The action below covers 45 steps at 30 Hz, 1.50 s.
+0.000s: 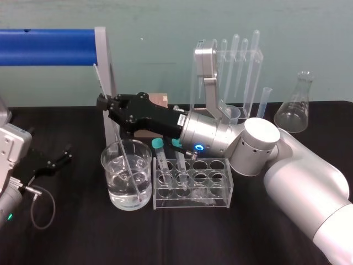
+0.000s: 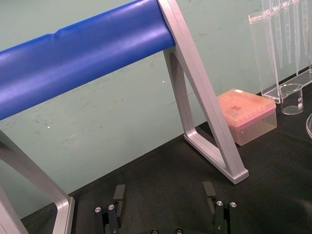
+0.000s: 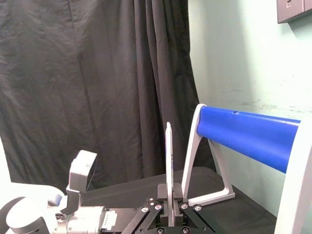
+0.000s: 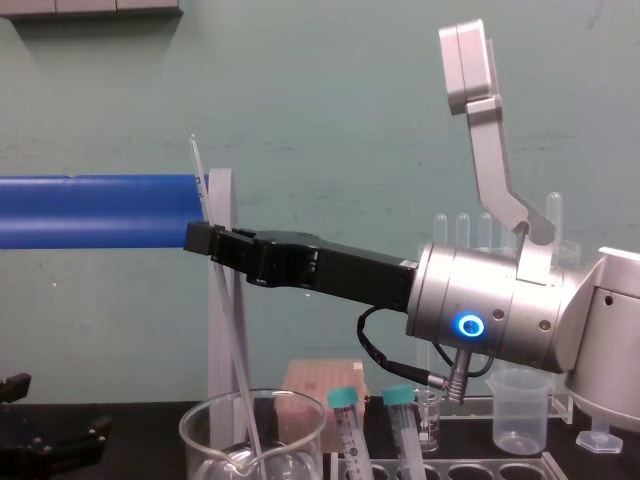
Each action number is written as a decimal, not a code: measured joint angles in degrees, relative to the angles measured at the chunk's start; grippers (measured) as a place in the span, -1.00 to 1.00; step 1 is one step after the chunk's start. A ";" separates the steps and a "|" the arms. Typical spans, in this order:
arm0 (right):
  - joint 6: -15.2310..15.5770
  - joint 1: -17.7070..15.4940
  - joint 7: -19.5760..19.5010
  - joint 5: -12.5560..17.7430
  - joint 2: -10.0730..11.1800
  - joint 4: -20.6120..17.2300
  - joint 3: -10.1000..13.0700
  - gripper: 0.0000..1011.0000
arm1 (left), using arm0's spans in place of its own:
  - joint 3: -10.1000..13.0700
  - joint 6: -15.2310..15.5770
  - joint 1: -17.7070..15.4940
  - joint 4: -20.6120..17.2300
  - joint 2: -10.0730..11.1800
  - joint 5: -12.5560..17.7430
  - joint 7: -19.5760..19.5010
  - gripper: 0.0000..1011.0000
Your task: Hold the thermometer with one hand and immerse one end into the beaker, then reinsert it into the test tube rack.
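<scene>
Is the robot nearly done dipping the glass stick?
About halfway. Done: the right gripper holds the thermometer, out of the rack. Now: its lower end sits in the water in the beaker. Left to do: lift it out and stand it back in a rack hole. The left gripper lies open on the table, idle.

My right gripper [image 1: 106, 104] is clamped on the thermometer [image 1: 128, 163], a very long, thin rod of clear glass, and grips it well above its middle. The rod is tilted, with its top leaning to my left [image 4: 226, 320]. Its lower end is inside the beaker [image 1: 113, 183], sunk in the clear liquid near the bottom. The beaker is wide, clear and upright, and roughly half full. The rack [image 1: 216, 191], low and pale with rows of round holes, sits just to the beaker's right.
</scene>
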 joint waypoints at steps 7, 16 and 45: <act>0.05 -0.11 -0.19 0.03 0.06 -0.25 0.01 -0.89 | 0.00 0.00 0.00 0.00 0.00 0.00 0.00 0.99; 0.05 -0.17 -0.31 0.04 0.16 -0.34 0.06 -0.89 | 0.00 0.00 0.00 0.00 0.00 0.00 0.00 0.99; 4.32 3.18 -4.13 12.30 4.80 -20.37 10.61 -0.89 | 0.00 0.00 0.00 0.00 0.00 0.00 0.00 0.99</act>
